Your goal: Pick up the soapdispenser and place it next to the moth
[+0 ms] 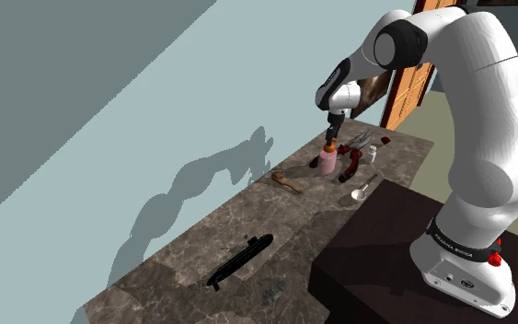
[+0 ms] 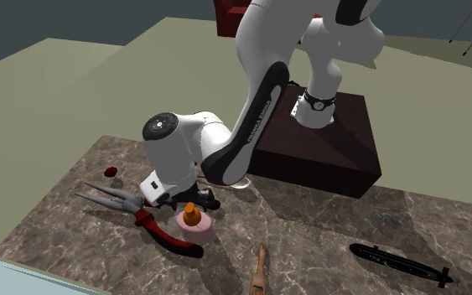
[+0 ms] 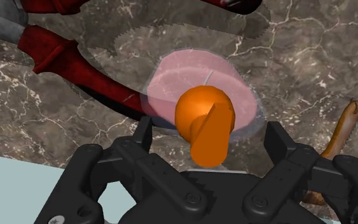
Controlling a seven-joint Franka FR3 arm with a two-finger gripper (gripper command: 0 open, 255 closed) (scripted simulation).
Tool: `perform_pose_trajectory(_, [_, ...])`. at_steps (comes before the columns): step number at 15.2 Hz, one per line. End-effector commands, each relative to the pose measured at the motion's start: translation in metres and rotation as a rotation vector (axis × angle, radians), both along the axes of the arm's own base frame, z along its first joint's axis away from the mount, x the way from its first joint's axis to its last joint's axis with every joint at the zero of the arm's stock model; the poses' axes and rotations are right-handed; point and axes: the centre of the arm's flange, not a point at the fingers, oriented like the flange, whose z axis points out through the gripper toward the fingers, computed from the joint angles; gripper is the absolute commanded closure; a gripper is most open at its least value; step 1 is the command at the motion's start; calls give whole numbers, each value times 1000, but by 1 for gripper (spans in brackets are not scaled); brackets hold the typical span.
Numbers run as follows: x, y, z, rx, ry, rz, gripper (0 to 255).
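Pink soap dispenser [image 3: 199, 95] (orange pump on top) standing upright.

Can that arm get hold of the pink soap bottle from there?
Probably yes: the open tool hangs right over the soap dispenser, a finger either side of its orange pump, nothing between.

Clearance around my gripper [image 3: 210, 129]: fingers apart, flanking the soap dispenser [image 2: 195, 226] pump, no contact seen. Obstruction: red-handled pliers [image 2: 165, 237] tight against the dispenser's base, lower left in the second exterior view. A brown stick-shaped piece [image 1: 287, 181] lies near it, apart. Shoulder view's centre: bare counter [image 1: 247, 207], passable down to a black submarine-shaped model [image 1: 240, 260]. The wall [image 1: 201, 110] bounds the left.
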Motion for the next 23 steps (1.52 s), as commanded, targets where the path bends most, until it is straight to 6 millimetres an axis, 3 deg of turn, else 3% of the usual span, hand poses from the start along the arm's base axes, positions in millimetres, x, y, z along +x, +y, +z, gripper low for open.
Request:
perform_pose_trajectory(1, [0,0,-1,0,0,0,0])
perform_pose_trajectory(5, [0,0,-1,0,0,0,0])
perform_pose_trajectory(6, [0,0,-1,0,0,0,255])
perform_pose_trajectory(15, [0,0,-1,0,0,0,255])
perform_pose_trajectory(23, [0,0,42,0,0,0,255])
